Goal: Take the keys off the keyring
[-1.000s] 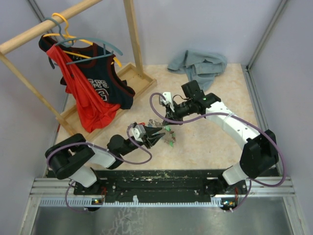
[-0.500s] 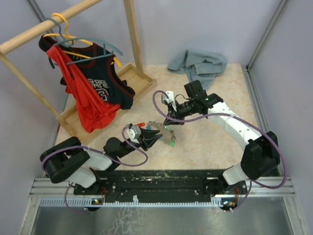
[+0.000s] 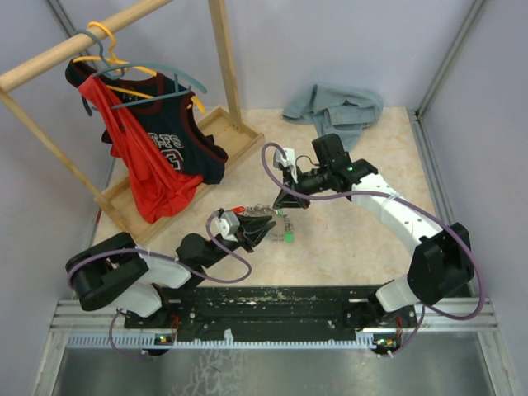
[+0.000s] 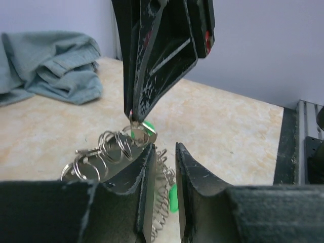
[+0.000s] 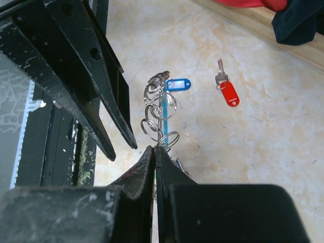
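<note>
The keyring (image 5: pixel 159 109), a bunch of silvery loops with a blue tag (image 5: pixel 177 84), hangs over the table between the two grippers (image 3: pixel 268 216). My right gripper (image 5: pixel 155 148) is shut on one loop at its tips. In the left wrist view it comes down from above (image 4: pixel 132 114). My left gripper (image 4: pixel 163 152) sits just below and beside the bunch with its jaws a narrow gap apart. A string of loops and a green tag (image 4: pixel 173 197) show through that gap, untouched. One key with a red tag (image 5: pixel 228 91) lies loose on the table (image 3: pixel 238 209).
A wooden clothes rack (image 3: pixel 223 66) with red and dark jerseys (image 3: pixel 157 157) on hangers fills the back left, on a wooden base (image 3: pixel 219 140). A grey-blue cloth (image 3: pixel 334 106) lies crumpled at the back. Walls close in on both sides.
My left gripper's jaws have narrowed and it has risen slightly. The right gripper has barely moved, still pinching the ring bunch.
</note>
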Controlling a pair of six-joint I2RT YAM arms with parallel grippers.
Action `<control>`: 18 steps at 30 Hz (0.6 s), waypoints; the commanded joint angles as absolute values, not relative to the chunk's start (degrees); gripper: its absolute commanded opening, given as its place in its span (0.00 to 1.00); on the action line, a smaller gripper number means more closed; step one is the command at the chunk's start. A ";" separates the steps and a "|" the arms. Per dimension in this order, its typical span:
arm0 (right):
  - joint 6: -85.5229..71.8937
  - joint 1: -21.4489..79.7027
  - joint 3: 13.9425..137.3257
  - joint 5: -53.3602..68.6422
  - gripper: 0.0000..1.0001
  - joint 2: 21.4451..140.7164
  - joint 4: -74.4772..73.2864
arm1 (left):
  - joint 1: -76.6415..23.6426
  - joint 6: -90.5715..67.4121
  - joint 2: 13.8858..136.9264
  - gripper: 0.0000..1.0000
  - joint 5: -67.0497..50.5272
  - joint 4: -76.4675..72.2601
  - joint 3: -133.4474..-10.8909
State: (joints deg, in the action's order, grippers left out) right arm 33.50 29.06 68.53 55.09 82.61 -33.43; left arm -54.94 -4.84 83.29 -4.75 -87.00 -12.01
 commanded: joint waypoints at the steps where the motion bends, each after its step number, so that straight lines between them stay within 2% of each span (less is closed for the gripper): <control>1: 27.41 28.66 68.90 58.73 0.00 79.48 -27.13 | -55.81 1.11 81.15 0.28 0.88 -94.58 -13.97; 5: 25.04 28.15 69.11 58.19 0.00 79.26 -26.41 | -55.74 2.52 78.91 0.28 2.44 -92.50 -13.89; 10: 25.13 27.28 69.59 58.18 0.00 78.64 -27.05 | -54.96 3.09 72.51 0.29 -1.85 -86.03 -14.07; 16: 32.51 26.90 70.95 60.31 0.00 78.11 -32.77 | -50.28 4.13 59.88 0.37 -12.76 -55.79 -23.18; 18: 35.03 26.83 71.46 61.04 0.00 77.90 -34.71 | -47.16 4.04 58.78 0.41 -19.72 -52.07 -24.36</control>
State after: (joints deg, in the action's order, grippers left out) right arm 29.45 27.18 68.31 56.38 81.36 -32.29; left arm -51.40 2.98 61.80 -7.25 -67.88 -20.03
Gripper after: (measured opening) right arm 0.005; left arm 0.381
